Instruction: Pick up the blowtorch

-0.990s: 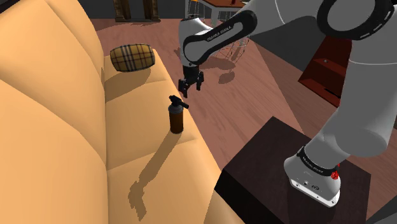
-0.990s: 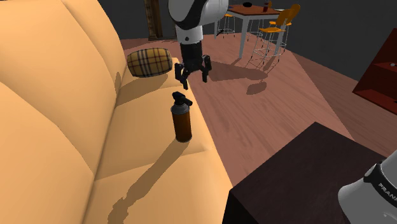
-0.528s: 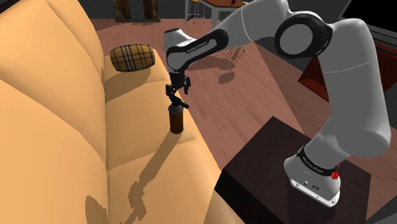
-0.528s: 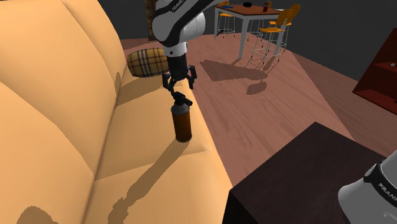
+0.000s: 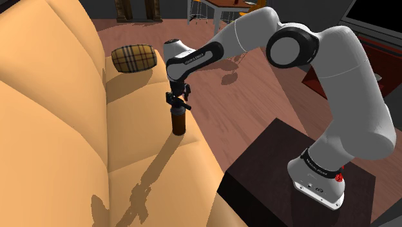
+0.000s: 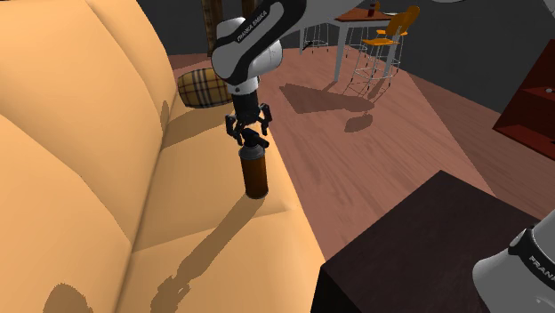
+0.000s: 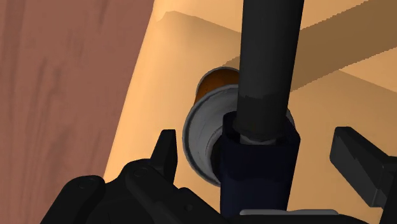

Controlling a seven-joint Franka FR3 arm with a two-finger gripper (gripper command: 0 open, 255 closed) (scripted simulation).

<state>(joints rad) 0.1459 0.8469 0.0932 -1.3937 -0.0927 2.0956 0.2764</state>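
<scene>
Blowtorch: the blowtorch (image 5: 178, 121) stands upright on the seat of the tan sofa (image 5: 129, 148), close to the seat's front edge. In the shoulder view the wooden floor (image 5: 258, 97) lies beyond that edge at its 3 o'clock.
Build: a brown canister with a grey shoulder and a black head on top. In the second exterior view the short nozzle points off toward roughly 4 o'clock.
Neighbours: a plaid cushion (image 5: 134, 59) lies well apart at about 11 o'clock of the torch in the shoulder view. The dark stand (image 5: 277, 161) sits at about 4 o'clock.
Gripper: the gripper (image 6: 250, 135) hangs straight over the torch, down around the black head.
Fingers: they are spread wide, at 9 and 3 o'clock of the head in the second exterior view. In the wrist view a gap shows on each side of the head (image 7: 267, 95), so nothing is clasped.
Step in hand: judged to be the last of the descent, just ahead of the squeeze.
Doing it well: go a little lower so the pads meet the thick neck, not the thin nozzle. Keep the head centred so both fingers arrive together. Close slowly, since a one-sided push could tip the tall can off the soft seat.
Lift: take it straight up, with no sideways drag across the cushion.
</scene>
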